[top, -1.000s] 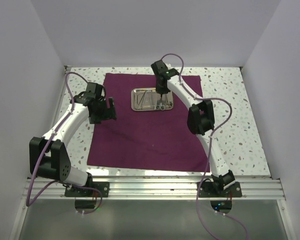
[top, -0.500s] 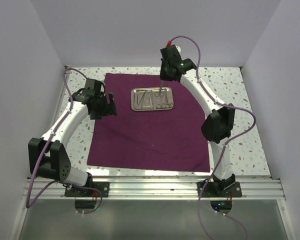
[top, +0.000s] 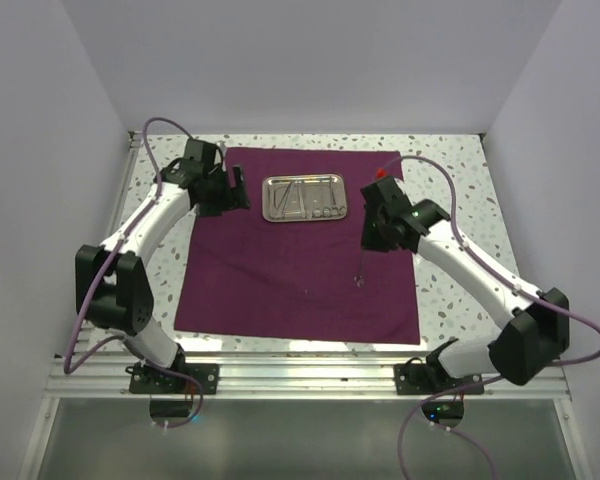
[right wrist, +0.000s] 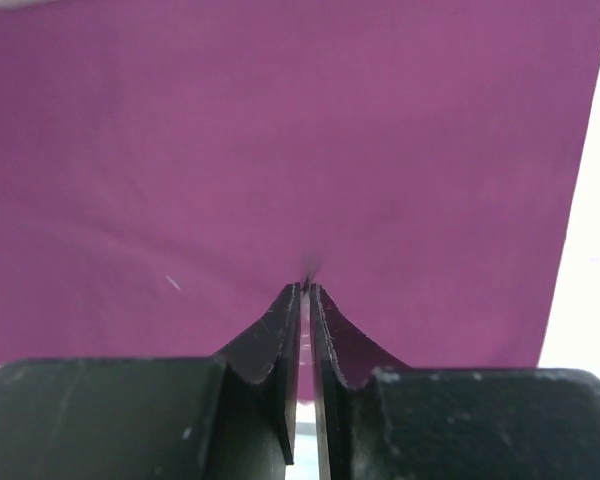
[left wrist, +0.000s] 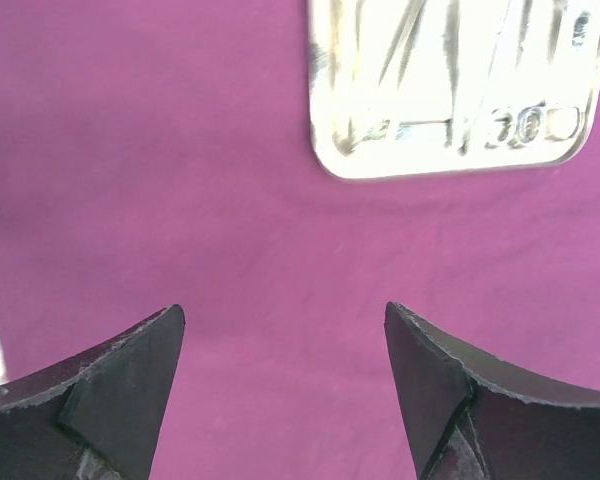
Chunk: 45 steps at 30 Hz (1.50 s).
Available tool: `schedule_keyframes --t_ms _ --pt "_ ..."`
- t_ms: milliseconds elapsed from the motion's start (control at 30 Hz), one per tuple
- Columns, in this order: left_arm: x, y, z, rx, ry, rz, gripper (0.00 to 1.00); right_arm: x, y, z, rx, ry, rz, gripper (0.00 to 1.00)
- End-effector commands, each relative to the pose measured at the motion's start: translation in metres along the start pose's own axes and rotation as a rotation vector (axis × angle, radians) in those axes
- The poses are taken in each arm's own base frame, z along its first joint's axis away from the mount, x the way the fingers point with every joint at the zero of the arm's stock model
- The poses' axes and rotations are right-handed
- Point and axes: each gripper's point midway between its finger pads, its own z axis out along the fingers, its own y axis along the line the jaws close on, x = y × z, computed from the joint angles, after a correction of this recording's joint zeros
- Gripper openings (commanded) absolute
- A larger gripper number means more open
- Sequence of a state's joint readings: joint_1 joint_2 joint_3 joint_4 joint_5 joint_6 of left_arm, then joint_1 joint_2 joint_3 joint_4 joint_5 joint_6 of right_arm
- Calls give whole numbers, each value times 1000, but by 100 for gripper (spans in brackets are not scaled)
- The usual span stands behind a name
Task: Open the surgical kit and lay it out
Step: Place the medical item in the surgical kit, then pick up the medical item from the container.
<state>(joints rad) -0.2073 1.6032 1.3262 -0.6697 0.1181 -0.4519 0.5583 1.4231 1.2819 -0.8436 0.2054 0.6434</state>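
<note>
The maroon cloth (top: 280, 270) lies spread flat on the table. The steel tray (top: 304, 197) sits on its far middle with several thin silver instruments inside. My right gripper (top: 368, 248) is shut on a thin silver instrument (top: 361, 270) that hangs down over the cloth's right part; I cannot tell which kind it is. In the right wrist view the fingertips (right wrist: 305, 290) pinch its blurred tip (right wrist: 309, 268) above the cloth (right wrist: 280, 130). My left gripper (top: 240, 190) is open and empty just left of the tray. The left wrist view (left wrist: 285, 330) shows cloth (left wrist: 180, 200) and the tray (left wrist: 450, 90) ahead.
The speckled white table top (top: 460, 200) shows around the cloth. White walls close in the back and both sides. An aluminium rail (top: 310, 375) runs along the near edge by the arm bases.
My right arm lifted a thin instrument out of the tray and carried it toward the near right over the cloth. My left gripper moved up and right, closer to the tray.
</note>
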Motion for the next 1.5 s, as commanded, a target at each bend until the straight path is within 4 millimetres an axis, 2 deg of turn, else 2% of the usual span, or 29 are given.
schedule_keyframes --t_ms 0,33,67,100,133,167,200,233,267,300,333,367,400,433,467,500,533,567,600,633,667,700,733,800,867,1000,1233,1433,1467 --pt "-25 -41 23 90 -45 60 85 34 -6 6 -26 23 82 0" --pt "-27 -44 29 85 -42 64 84 49 -14 13 -7 42 84 0" --pt "-37 -54 31 100 -59 66 84 51 -15 14 -10 36 104 0" --pt "-31 -59 48 95 -27 72 84 54 -16 17 -9 40 112 0" --pt "-45 -73 46 114 -53 74 83 62 -19 21 3 56 119 0" --pt "-49 -80 52 121 -52 77 83 68 -19 25 7 70 117 0" --pt "-43 -87 69 119 -26 89 83 79 -22 29 13 93 112 0" --pt "-47 -96 74 127 -31 96 83 84 -22 32 11 108 112 0" --pt "-63 -113 71 155 -68 96 83 91 -20 35 4 121 105 0" --pt "-63 -127 76 172 -69 106 83 94 -15 39 -20 128 104 0" --pt "-60 -131 94 169 -51 104 83 100 -18 42 -13 145 96 0" --pt "-75 -148 91 202 -87 92 82 101 -18 43 -10 149 90 0" --pt "-69 -155 109 205 -63 91 82 104 -16 45 -19 165 80 0" --pt "-83 -171 106 240 -100 73 82 100 -13 43 -30 163 70 0" --pt "-86 -178 111 256 -104 67 82 101 -15 41 -20 175 48 0" --pt "-79 -185 127 269 -86 65 82 98 -17 38 -8 172 39 0" --pt "-79 -194 131 294 -88 50 82 89 -14 33 -10 154 30 0" --pt "-89 -211 130 345 -127 56 82 83 -15 29 3 142 12 1" --pt "-77 -220 146 359 -107 66 82 84 -22 24 35 154 -1 18" --pt "-86 -235 144 389 -139 72 82 73 -21 17 42 122 -3 31" --pt "-84 -242 149 399 -142 79 82 73 -26 11 62 131 -22 46" --pt "-71 -248 164 401 -123 87 82 70 -27 8 67 120 -25 68" --pt "-75 -257 165 424 -145 80 82 64 -26 4 68 108 -28 70" --pt "-65 -263 178 433 -140 76 80 63 -27 0 68 109 -41 72" --pt "-66 -264 188 420 -168 72 76 62 -27 -4 68 118 -47 72" --pt "-65 -254 212 345 -205 84 71 61 -29 -11 75 121 -59 72" --pt "-61 -240 233 254 -229 141 68 55 -35 -15 103 117 -90 72" --pt "-38 -229 250 143 -217 282 59 50 -36 -15 109 120 -86 72" --pt "-28 -232 253 133 -209 319 57 50 -37 -15 113 120 -87 72"
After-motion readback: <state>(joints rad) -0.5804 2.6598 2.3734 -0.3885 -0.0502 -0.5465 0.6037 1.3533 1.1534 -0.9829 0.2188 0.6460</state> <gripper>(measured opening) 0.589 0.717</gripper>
